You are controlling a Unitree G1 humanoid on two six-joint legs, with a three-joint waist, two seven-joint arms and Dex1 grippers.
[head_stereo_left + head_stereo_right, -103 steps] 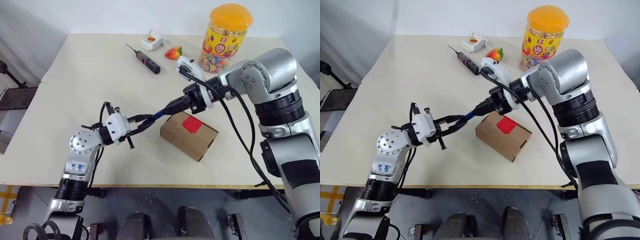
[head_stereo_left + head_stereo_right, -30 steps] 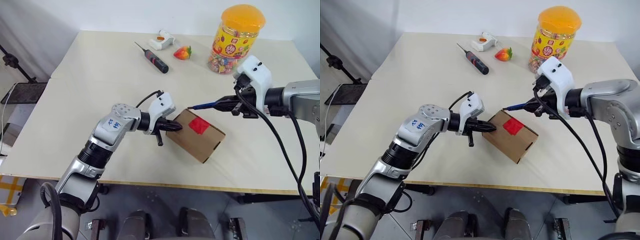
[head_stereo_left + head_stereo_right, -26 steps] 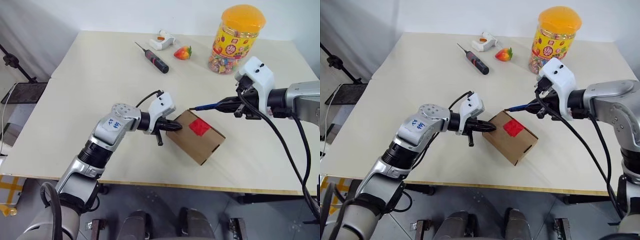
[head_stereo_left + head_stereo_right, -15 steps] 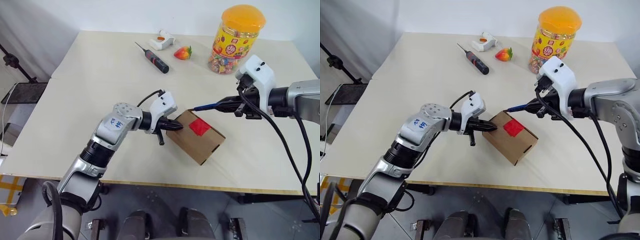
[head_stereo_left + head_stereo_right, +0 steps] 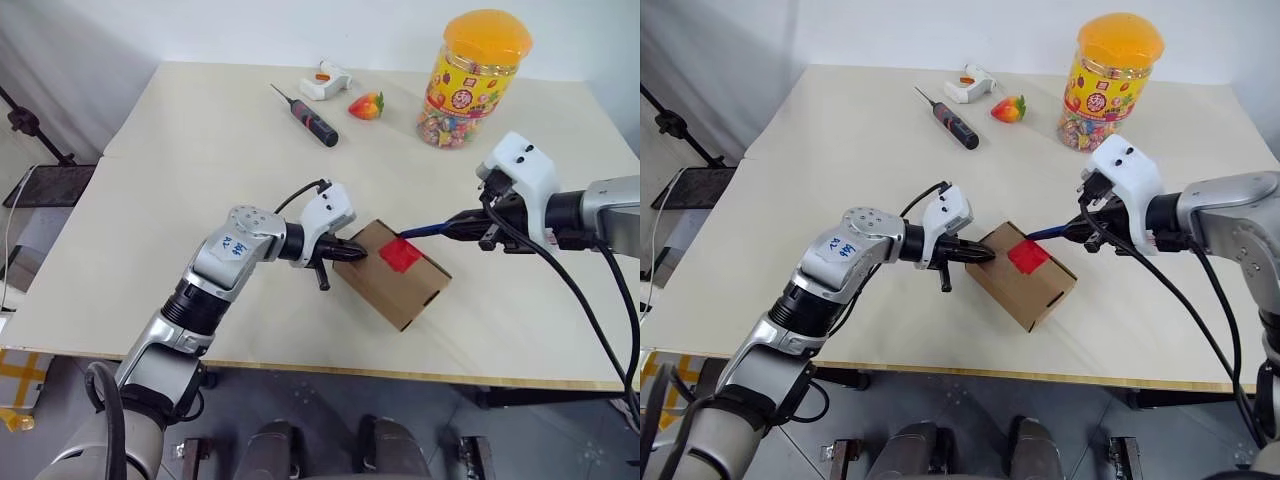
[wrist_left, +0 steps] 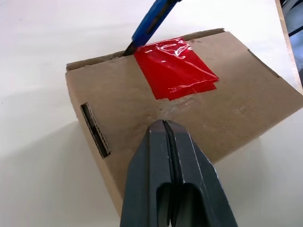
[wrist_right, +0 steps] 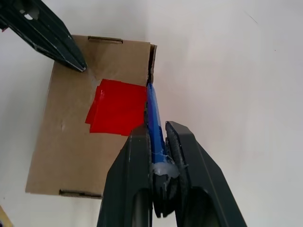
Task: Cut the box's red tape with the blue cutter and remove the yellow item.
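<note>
Cardboard box (image 5: 392, 273) mid-table, braced by closed left gripper (image 5: 352, 253) | right gripper (image 7: 158, 137) clamps blue cutter (image 7: 152, 113), tip at red tape (image 6: 175, 67) edge | draw blade straight along seam, light pressure, keep brace firm.

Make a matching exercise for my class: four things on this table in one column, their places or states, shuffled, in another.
Things:
1. blue cutter
2. left gripper
3. red tape
4. screwdriver

States:
A. stuck on top of the box
B. lying near the table's far edge
C. shut, tip pressed on the box
D. held in the right gripper, tip at the tape's edge

Pairs: 1-D, 2-C, 3-A, 4-B
</note>
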